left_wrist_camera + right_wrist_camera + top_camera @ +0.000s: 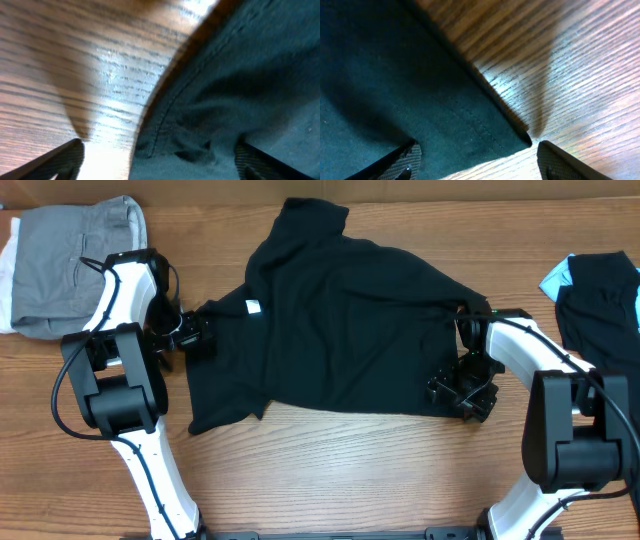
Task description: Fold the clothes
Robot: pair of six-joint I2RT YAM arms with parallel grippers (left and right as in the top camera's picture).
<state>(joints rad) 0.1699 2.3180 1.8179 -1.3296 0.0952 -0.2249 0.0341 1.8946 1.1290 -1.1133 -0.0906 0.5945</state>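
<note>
A black shirt (340, 320) lies spread and rumpled across the middle of the wooden table, with a small white tag (253, 306) showing. My left gripper (190, 335) is open at the shirt's left edge; in the left wrist view its fingers straddle the hemmed edge (165, 115). My right gripper (465, 392) is open at the shirt's lower right corner; in the right wrist view that corner (517, 135) lies between the fingers.
Folded grey shorts (75, 260) on a white cloth lie at the back left. Another black garment (600, 300) with a light blue piece (556, 278) lies at the right edge. Bare wood (340, 470) fills the front.
</note>
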